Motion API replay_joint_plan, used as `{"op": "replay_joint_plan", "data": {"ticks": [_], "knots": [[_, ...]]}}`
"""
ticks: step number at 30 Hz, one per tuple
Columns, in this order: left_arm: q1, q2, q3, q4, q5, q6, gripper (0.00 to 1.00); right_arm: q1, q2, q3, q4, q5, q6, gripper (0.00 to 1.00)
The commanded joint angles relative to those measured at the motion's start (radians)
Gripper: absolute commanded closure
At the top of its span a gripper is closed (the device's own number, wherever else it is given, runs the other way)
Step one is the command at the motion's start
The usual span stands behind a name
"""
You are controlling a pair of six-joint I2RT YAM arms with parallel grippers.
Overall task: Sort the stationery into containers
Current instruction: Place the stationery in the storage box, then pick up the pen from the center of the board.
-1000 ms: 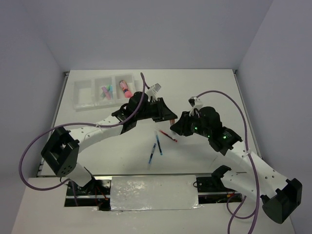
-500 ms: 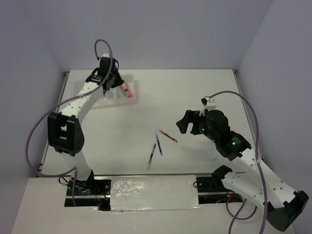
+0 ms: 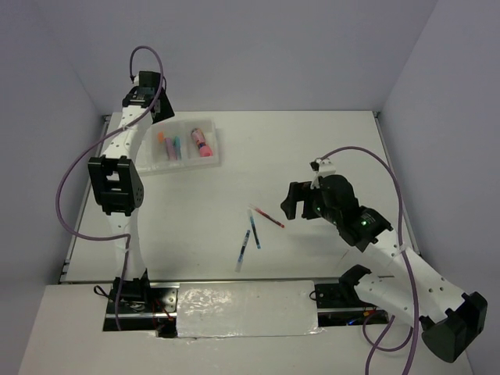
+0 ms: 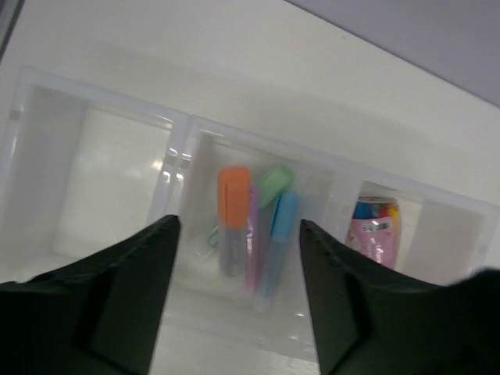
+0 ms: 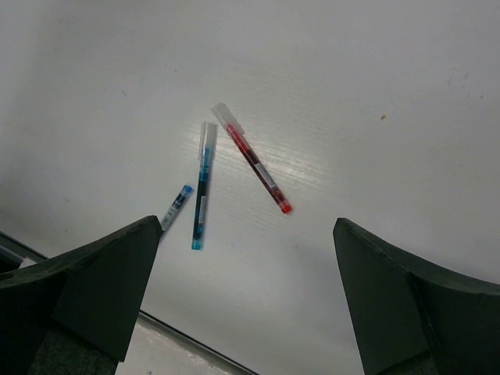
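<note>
The containers (image 3: 183,166) sit at the back left as three joined white bins. In the left wrist view the left bin (image 4: 101,180) holds nothing. The middle bin holds an orange-capped highlighter (image 4: 233,219), a green one (image 4: 273,185), a blue one (image 4: 280,234) and a lilac one (image 4: 251,246). A pink tube (image 4: 373,230) lies in the right bin. My left gripper (image 4: 237,226) hangs open above the middle bin, holding nothing. Mid-table lie a red pen (image 5: 254,168) and two blue pens (image 5: 201,195) (image 5: 176,207). My right gripper (image 5: 246,225) is open above the table near them.
The left arm (image 3: 117,156) reaches up along the table's left edge to the back wall. The right gripper (image 3: 293,201) hovers just right of the red pen (image 3: 268,217). A foil-covered plate (image 3: 246,308) lies at the near edge between the arm bases.
My left arm swung from mid-table to the bins and opened, and the orange-capped highlighter now lies in the middle bin. My right gripper opened and drew back slightly from the pens.
</note>
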Motion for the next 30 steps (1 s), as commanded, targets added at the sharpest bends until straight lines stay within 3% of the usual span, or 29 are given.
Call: {"op": "replay_joint_plan", "data": {"ticks": [1,3,6,8,9,10,12,13,20,30], "knots": [[0.019,0.020,-0.015,0.026,0.030,0.022,0.19,-0.005,0.013,0.038,0.013,-0.009,-0.031,0.00],[0.019,-0.001,-0.061,0.047,0.034,0.013,0.09,-0.005,0.030,0.039,0.022,0.000,-0.037,0.00],[0.019,-0.047,-0.086,0.041,0.050,-0.007,0.04,-0.004,0.119,0.041,0.054,-0.006,-0.064,0.00],[0.014,-0.111,-0.095,0.006,0.073,-0.022,0.03,-0.005,0.242,0.050,0.067,-0.006,-0.095,0.07],[0.010,-0.144,-0.127,-0.005,0.121,-0.037,0.03,-0.004,0.293,0.058,0.067,0.008,-0.104,0.13],[0.005,-0.183,-0.156,0.000,0.154,-0.041,0.01,-0.004,0.345,0.070,0.058,0.031,-0.111,0.30],[-0.027,-0.321,-0.278,0.012,0.199,-0.053,0.01,-0.005,0.492,0.101,0.048,0.055,-0.129,0.46],[-0.044,-0.376,-0.328,0.029,0.222,-0.051,0.01,-0.004,0.534,0.108,0.057,0.049,-0.137,0.48],[-0.156,-0.743,-0.687,0.156,0.307,-0.047,0.01,0.053,0.705,0.164,0.091,0.008,-0.164,0.50],[-0.159,-0.920,-0.975,0.167,0.348,-0.024,0.01,0.076,0.717,0.200,0.093,0.006,-0.173,0.47]]}}
